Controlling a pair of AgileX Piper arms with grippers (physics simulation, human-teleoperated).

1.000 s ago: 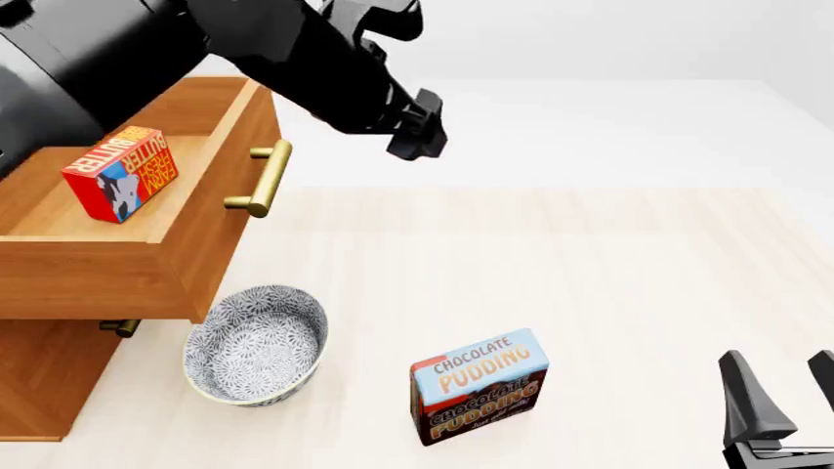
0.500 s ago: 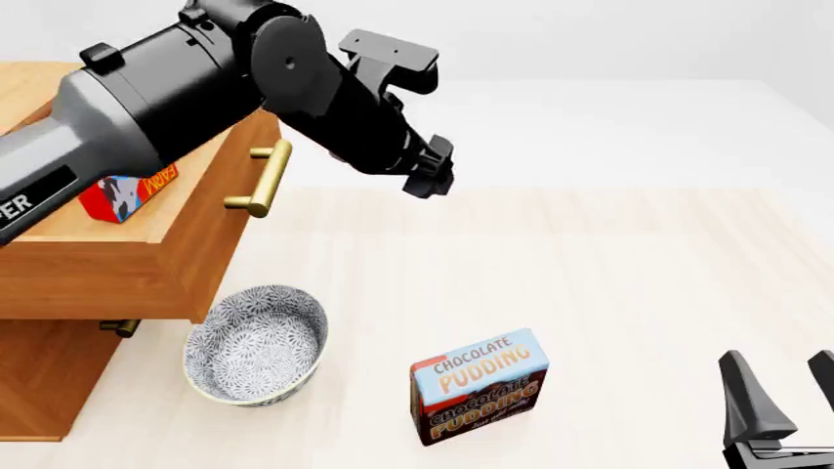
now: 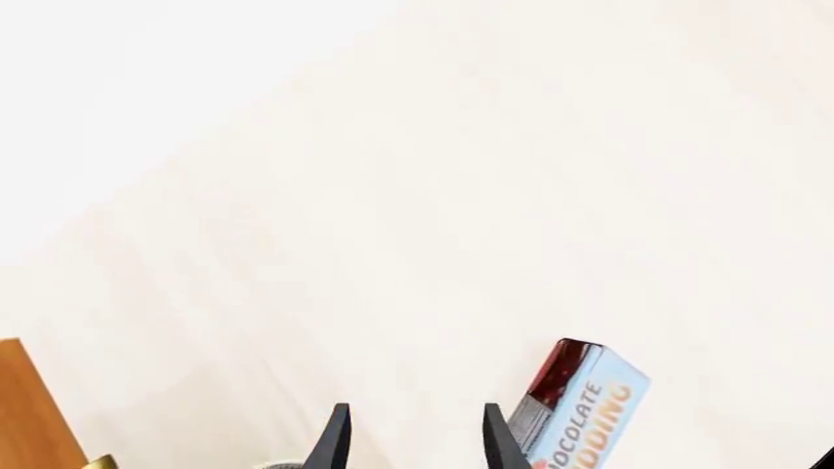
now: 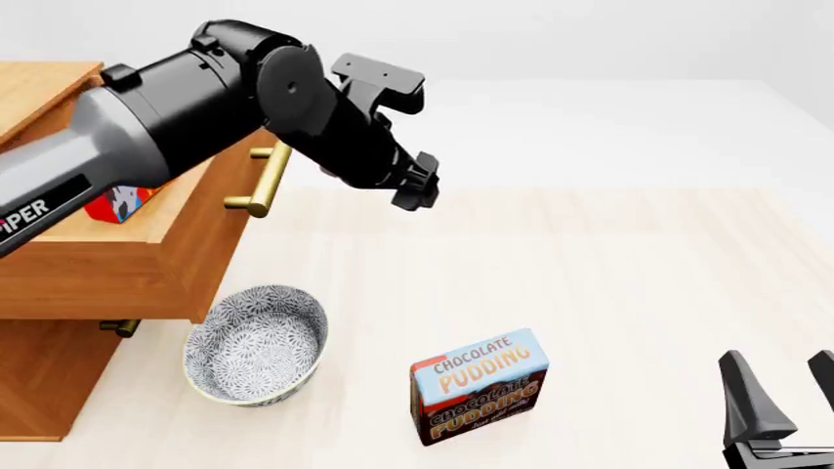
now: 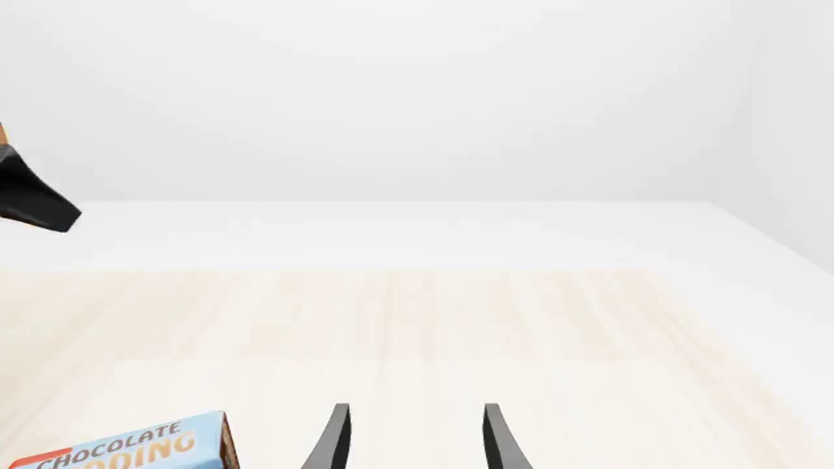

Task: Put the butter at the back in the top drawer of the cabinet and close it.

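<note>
Butter (image 4: 120, 203) is already in the open top drawer (image 4: 156, 256), mostly hidden behind your left arm. Left pincer (image 4: 414, 188) is empty, jaws parted narrowly, well to the right of the brass handle (image 4: 265, 180). What's left: push the drawer shut. Right pincer (image 4: 782, 403) idles parted.

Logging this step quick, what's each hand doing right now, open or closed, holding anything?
Left hand: open, holding nothing.
Right hand: open, holding nothing.

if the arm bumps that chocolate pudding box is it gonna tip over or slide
The Chocolate Pudding box stands upright on a narrow base, so a high push would probably tip it. Being cardboard-like, it likely weighs little and may skid on the smooth table.
</note>
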